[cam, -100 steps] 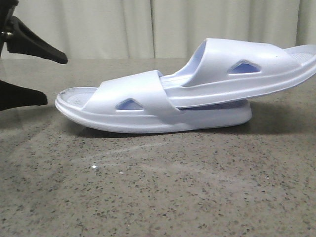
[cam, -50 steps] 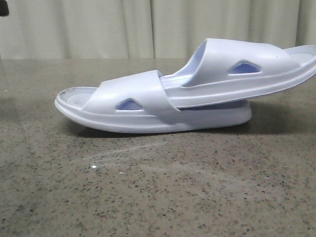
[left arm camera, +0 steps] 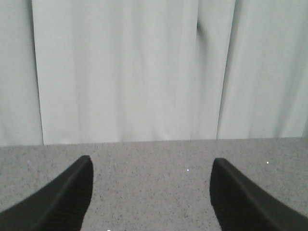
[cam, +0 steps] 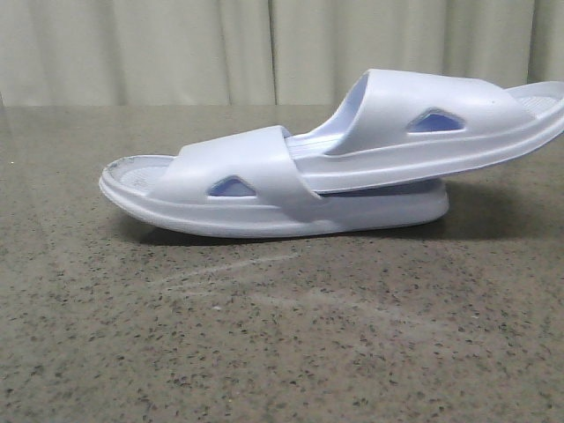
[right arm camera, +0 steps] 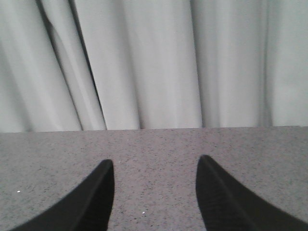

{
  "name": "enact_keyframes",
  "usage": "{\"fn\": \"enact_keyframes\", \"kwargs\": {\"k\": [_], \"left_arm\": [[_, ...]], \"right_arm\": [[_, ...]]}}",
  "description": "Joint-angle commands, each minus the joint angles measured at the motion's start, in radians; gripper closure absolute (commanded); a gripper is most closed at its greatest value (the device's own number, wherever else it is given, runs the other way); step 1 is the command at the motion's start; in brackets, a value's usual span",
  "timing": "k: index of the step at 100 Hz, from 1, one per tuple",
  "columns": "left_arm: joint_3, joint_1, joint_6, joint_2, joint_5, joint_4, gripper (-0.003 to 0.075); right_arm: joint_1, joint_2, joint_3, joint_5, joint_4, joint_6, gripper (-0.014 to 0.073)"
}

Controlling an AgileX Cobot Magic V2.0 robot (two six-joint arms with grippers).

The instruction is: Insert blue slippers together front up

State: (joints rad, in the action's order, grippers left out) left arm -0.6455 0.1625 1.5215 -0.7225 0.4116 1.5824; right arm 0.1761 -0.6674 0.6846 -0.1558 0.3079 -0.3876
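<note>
The left gripper (left arm camera: 151, 192) and the right gripper (right arm camera: 154, 192) both stand spread wide with nothing between their black fingers. Across the middle of the front view lie the blue slippers (cam: 335, 163), pale lavender foam on the speckled table (cam: 264, 335), one wedged under the other's strap, its toe raised toward the upper right.

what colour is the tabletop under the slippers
Grey-brown speckled stone, table, clearest in the front view below the pale blue slippers.

Speckled grey stone table (cam: 264, 352); pale pleated curtain (cam: 176, 48) behind it.
</note>
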Motion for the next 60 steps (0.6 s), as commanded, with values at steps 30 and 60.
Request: {"fn": "enact_keyframes", "kwargs": {"k": [30,60], "left_arm": [[0.134,-0.034,-0.061,0.184,-0.029,0.018,0.0263],[0.239,-0.189,-0.061,0.203,-0.119,-0.028,0.0263]], "right_arm": [[-0.029,0.067,-0.048,0.127,0.111,0.012,0.0263],[-0.029,0.244,-0.209,0.123,0.155,0.012,0.0263]]}}
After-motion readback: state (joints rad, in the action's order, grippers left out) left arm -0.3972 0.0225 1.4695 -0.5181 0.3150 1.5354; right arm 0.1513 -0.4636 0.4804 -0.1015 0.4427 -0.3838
